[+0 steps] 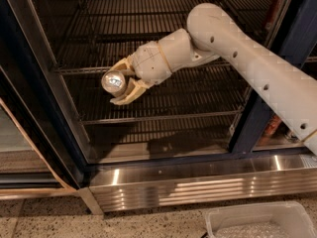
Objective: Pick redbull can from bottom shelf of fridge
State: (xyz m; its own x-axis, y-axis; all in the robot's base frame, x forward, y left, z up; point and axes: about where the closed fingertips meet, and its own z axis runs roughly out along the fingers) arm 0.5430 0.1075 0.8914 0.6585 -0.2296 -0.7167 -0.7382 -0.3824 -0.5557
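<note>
Setting: shop or canteen-type drinks area, exact kind unclear. Evidence: commercial display fridge w/ dark navy frame, chrome wire racks, ribbed stainless base panel, speckled stone-type floor near. Robot gripper left of centre, in front of racks, fingers clasped on redbull can.

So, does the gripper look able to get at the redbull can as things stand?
Yes, apparently: the gripper, reaching into the fridge, is closed around the redbull can, with nothing between them.
</note>
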